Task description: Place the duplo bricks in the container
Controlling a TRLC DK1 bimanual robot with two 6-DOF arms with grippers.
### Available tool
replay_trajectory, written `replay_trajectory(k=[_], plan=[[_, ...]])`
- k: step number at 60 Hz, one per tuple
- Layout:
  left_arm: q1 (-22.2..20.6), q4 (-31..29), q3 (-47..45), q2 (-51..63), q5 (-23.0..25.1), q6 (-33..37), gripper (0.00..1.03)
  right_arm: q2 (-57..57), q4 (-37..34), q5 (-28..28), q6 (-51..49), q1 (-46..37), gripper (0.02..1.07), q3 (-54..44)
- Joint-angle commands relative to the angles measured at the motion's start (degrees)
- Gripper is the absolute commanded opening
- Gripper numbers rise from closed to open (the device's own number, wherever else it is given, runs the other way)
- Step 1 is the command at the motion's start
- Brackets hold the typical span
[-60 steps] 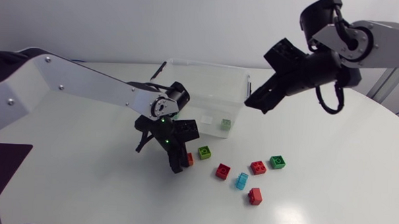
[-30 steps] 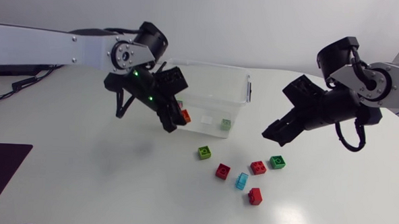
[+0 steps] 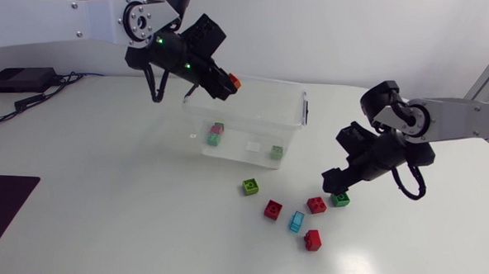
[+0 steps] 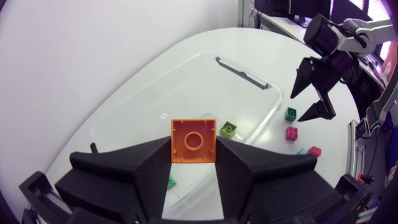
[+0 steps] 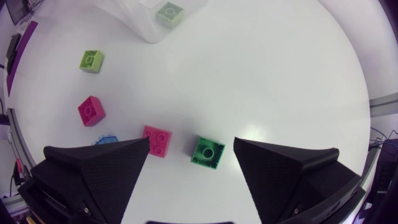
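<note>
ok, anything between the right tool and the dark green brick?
Nothing: right wrist view shows the dark green brick in the gap of the open right tool, touching neither finger; red brick beside it.

The container (image 3: 245,120) is showing as clear, glossy plastic with see-through walls. The orange brick (image 4: 193,140) is looking like smooth, hard plastic with a slight shine, as is the green brick (image 5: 208,152); the light blue brick (image 3: 296,221) is appearing translucent. The left gripper (image 4: 193,149) and right gripper (image 5: 191,144) are showing matt black, faintly grained fingers. The white table (image 3: 101,213) is reflecting light softly, smooth and satin.
</note>
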Motion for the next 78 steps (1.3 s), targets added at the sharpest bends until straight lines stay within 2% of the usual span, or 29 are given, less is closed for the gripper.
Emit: replay_trajectory(k=[1, 30, 33, 34, 37, 39, 40, 42, 49, 55, 70, 78], plan=[[0.44, 0.55, 3.45, 3.45, 0.55, -2.67, 0.35, 2.25, -0.41, 1.04, 2.2, -0.62, 0.99, -1.52], [0.09, 5.38, 9.51, 14.0, -5.34, -5.39, 0.38, 8.14, 0.55, 2.27, 4.58, -3.7, 0.96, -2.4], [0.09, 5.82, 9.69, 14.43, -5.96, -5.74, 0.46, 8.84, 0.99, 2.35, 4.84, -3.7, 0.93, -2.48], [0.09, 5.91, 9.87, 14.7, -6.22, -5.92, 0.6, 9.02, 1.26, 2.35, 4.93, -3.7, 0.92, -2.57], [-0.09, 6.0, 9.87, 14.7, -6.75, -5.92, 0.82, 9.72, 2.14, 2.35, 5.02, -3.7, 0.91, -2.66], [-0.09, 6.0, 9.78, 14.61, -6.75, -5.92, 0.86, 10.34, 2.31, 2.35, 5.1, -3.7, 0.91, -2.57], [-0.09, 6.0, 9.78, 14.43, -6.75, -6.0, 0.93, 10.51, 2.49, 2.35, 5.1, -3.7, 0.91, -2.57], [-0.18, 6.0, 9.78, 14.17, -6.75, -6.0, 0.99, 10.95, 3.1, 2.53, 5.19, -3.7, 0.86, -2.48], [-0.27, 6.0, 9.34, 12.06, -6.66, -6.18, 0.99, 11.83, 3.89, 2.88, 5.28, -3.96, 0.69, -2.13], [-0.35, 6.0, 7.76, 8.81, -6.66, -6.27, 0.99, 11.57, 4.6, 3.23, 5.28, -4.05, 0.44, -2.4], [-0.18, 5.29, -1.56, -0.07, -6.75, -5.48, 0.99, 7.26, 4.6, 3.32, 4.93, -4.49, 0.38, -3.8], [-0.53, 3.1, -9.38, -5.08, -6.57, -1.52, 0.99, 1.37, 2.84, 3.32, 4.49, -4.58, 0.38, -4.07]])
